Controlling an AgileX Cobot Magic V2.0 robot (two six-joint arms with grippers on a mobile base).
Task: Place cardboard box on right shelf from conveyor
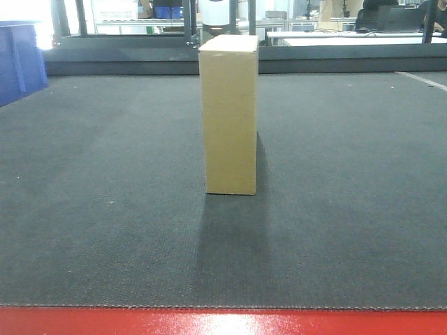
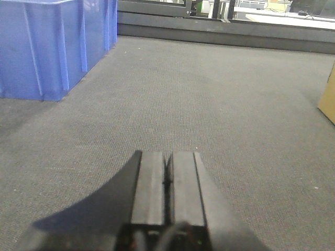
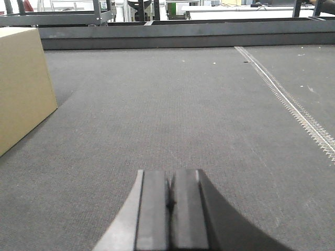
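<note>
Blue plastic is showing at the far left: a bin [image 1: 21,59] is sitting on the conveyor [image 1: 105,209], at about 10 o'clock from the box [image 1: 229,115] in the front view and well apart from it. In the left wrist view the bin [image 2: 47,47] is filling the upper left corner, at 10 o'clock from the left fingers [image 2: 151,183]. Those fingers are pressing together, pad against pad, holding nothing, and hanging over the dark grey belt. A tan corner of the box [image 2: 328,102] is peeking in at the right edge, at 2 o'clock from them and well apart.

In the front view the box is standing upright on its small end near the middle of the belt, casting a shadow toward 6 o'clock, where the red edge [image 1: 223,322] is running across the bottom. A dark rail [image 1: 335,63] is bordering the belt at 12 o'clock behind it.

In the right wrist view the box [image 3: 23,83] is standing at 10 o'clock from the right fingers [image 3: 153,204], apart from them. These fingers are likewise sitting flat against each other with nothing between. A pale seam [image 3: 285,99] is crossing the belt at 2 o'clock.
</note>
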